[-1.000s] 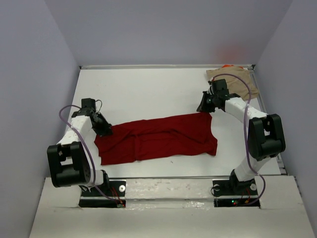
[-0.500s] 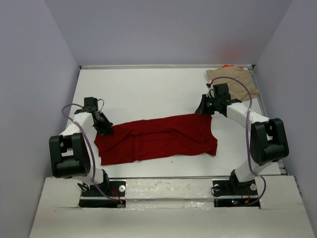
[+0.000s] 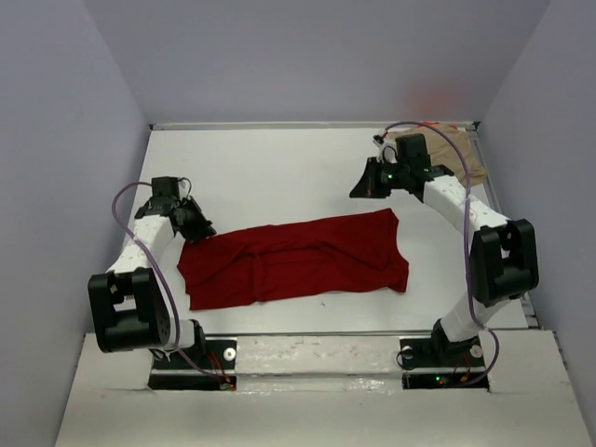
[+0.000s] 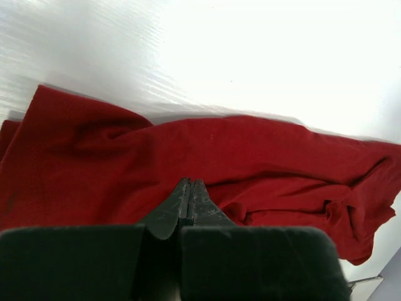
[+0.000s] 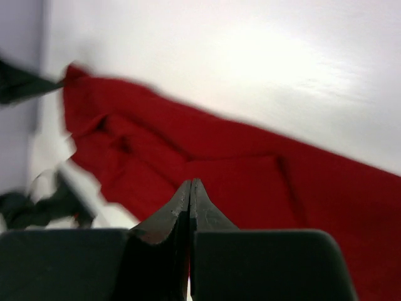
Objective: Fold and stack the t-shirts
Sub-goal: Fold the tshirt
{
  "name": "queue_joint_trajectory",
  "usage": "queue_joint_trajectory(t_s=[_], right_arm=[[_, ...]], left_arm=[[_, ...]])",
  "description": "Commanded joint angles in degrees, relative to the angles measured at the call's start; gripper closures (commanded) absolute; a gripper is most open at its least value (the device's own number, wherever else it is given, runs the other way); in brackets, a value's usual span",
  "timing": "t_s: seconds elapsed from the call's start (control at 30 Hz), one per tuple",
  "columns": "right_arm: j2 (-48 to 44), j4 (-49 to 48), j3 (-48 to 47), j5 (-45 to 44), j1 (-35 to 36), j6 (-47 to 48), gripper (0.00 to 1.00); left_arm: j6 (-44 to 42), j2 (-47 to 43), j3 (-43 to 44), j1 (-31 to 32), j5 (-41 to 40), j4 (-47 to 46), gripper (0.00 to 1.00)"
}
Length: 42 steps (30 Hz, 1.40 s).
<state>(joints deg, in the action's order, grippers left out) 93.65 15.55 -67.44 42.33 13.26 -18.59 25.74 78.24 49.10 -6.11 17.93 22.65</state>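
Observation:
The dark red t-shirt (image 3: pixel 298 259) lies spread and wrinkled across the table's middle, and fills the left wrist view (image 4: pixel 207 157) and right wrist view (image 5: pixel 238 169). My left gripper (image 3: pixel 203 228) is shut and empty at the shirt's far left corner, its tips (image 4: pixel 189 182) over the cloth. My right gripper (image 3: pixel 361 183) is shut and empty, apart from the shirt, behind its far right corner (image 5: pixel 190 182). The tan t-shirt (image 3: pixel 461 156) lies at the back right corner, partly behind my right arm. The orange fabric is hard to make out there.
The white table (image 3: pixel 270 168) is walled by a raised rim at the back (image 3: pixel 279 124) and grey walls on both sides. My right arm's cable loops over the tan shirt. The arm bases (image 3: pixel 317 358) stand at the near edge.
My right gripper has moved from the red shirt's far right corner toward the back and left. My left gripper has shifted slightly back from the far left corner. The shirt lies as before.

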Motion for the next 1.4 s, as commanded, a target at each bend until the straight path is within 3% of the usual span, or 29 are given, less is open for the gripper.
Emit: queue_joint_trajectory(t_s=[0.0,0.1,0.4,0.7,1.03,1.37], right_arm=[[3.2,26.33,-11.92,-38.5,2.12,4.09,1.0],[2.16,29.17,-10.79,-48.72,2.12,1.81,1.0],[0.84,29.89,-1.83,-52.52,4.58,-3.2,1.0],[0.31,22.34,3.54,-45.41,4.59,-4.61,1.0],[6.37,15.66,3.72,-40.76,4.59,-2.07,1.0],[9.09,15.91,1.17,-41.45,4.59,-2.33,1.0]], left_arm=[[-1.92,-0.55,4.33,0.31,-3.76,4.57,1.0],[-1.22,1.64,6.53,0.92,-8.42,8.44,1.0],[0.98,3.68,6.53,2.68,-15.29,11.36,1.0],[3.44,3.59,4.51,3.65,-14.51,11.71,1.0],[4.15,3.5,5.92,4.53,-14.68,13.64,1.0],[4.67,5.6,3.99,5.41,-12.32,13.38,1.0]])
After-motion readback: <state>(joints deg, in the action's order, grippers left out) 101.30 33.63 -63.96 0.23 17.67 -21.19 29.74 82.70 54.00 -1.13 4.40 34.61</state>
